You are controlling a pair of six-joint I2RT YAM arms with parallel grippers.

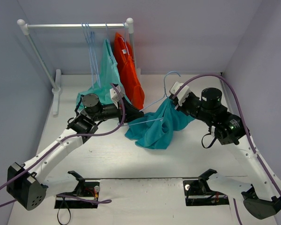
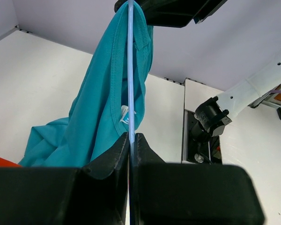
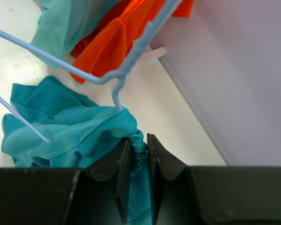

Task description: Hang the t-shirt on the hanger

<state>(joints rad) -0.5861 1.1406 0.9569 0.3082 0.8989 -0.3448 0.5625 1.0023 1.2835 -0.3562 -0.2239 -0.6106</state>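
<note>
The deep teal t-shirt hangs bunched in mid-air between my two grippers, its lower part resting on the table. The pale-blue hanger is threaded into it, hook sticking up. My left gripper is shut on the hanger's thin bar, with teal cloth draped beside it and a white label showing. My right gripper is shut on a bunched fold of the t-shirt, just below where the hanger wire enters the cloth.
A white clothes rail stands at the back with spare pale-blue hangers, a mint-green garment and an orange garment. Walls close in on both sides. Two black fixtures sit at the near table edge.
</note>
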